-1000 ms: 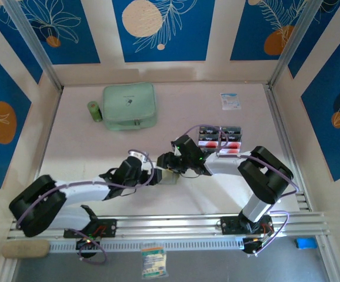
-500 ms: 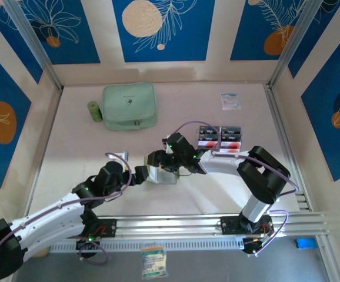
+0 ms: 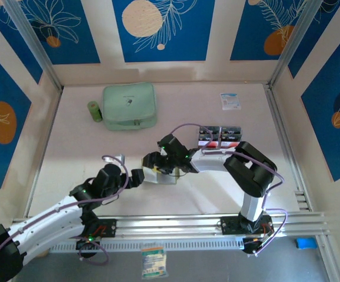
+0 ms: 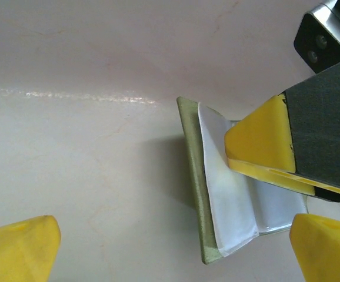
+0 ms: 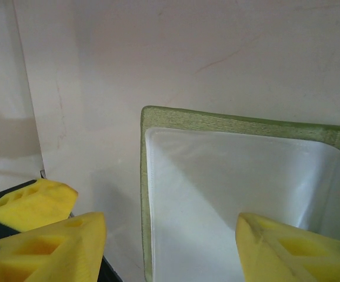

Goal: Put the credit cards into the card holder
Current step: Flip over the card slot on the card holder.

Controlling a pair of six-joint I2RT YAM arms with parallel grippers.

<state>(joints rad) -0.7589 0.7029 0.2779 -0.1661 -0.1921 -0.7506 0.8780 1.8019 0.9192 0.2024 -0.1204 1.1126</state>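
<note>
The card holder (image 3: 163,175) lies open in the middle of the table, olive outside and pale grey inside. In the left wrist view its olive edge (image 4: 193,176) runs down the middle. My right gripper (image 3: 154,164) hovers open over it; in the right wrist view (image 5: 170,247) one fingertip (image 5: 46,247) is past the holder's left edge and the other is over the pale sleeve (image 5: 229,188). My left gripper (image 3: 137,178) stands wide open just left of the holder (image 4: 173,252), not touching it. The credit cards (image 3: 220,136) lie in rows to the back right.
A mint-green zip case (image 3: 130,106) and a small green cylinder (image 3: 93,111) sit at the back left. A white-and-blue packet (image 3: 230,101) lies at the back right. Metal frame posts line both sides, and the mounting rail (image 3: 176,224) runs along the near edge.
My left arm has drawn back to the left, away from the holder. The right gripper and the holder have shifted slightly left, and the right jaws have widened.
</note>
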